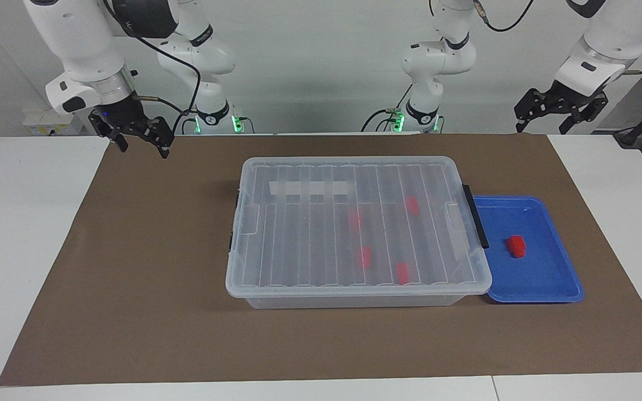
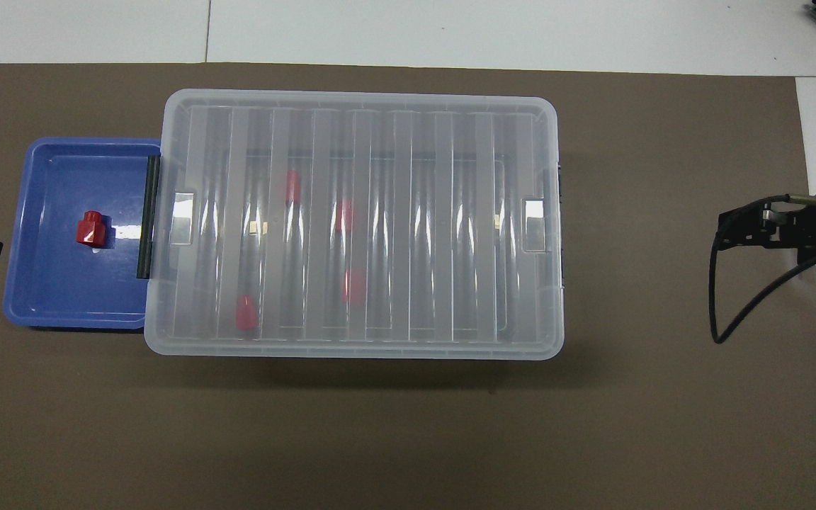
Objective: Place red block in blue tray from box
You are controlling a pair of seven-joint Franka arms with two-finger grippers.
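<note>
**Both end effectors parked with fingers apart; one red block point(image 1: 516, 246) lies in the blue tray point(image 1: 555, 278).**
The right end effector point(image 1: 140, 138) hangs at the upper left of the facing view and the left end effector point(image 1: 556, 111) at the upper right, both empty and well apart from the box point(image 1: 254, 234). The block sits mid-tray, at centre right of the frame. Four like blocks lie under the closed lid point(image 1: 310, 223). The placement appears complete. For another block, release and lift the lid first, then descend vertically.
</note>
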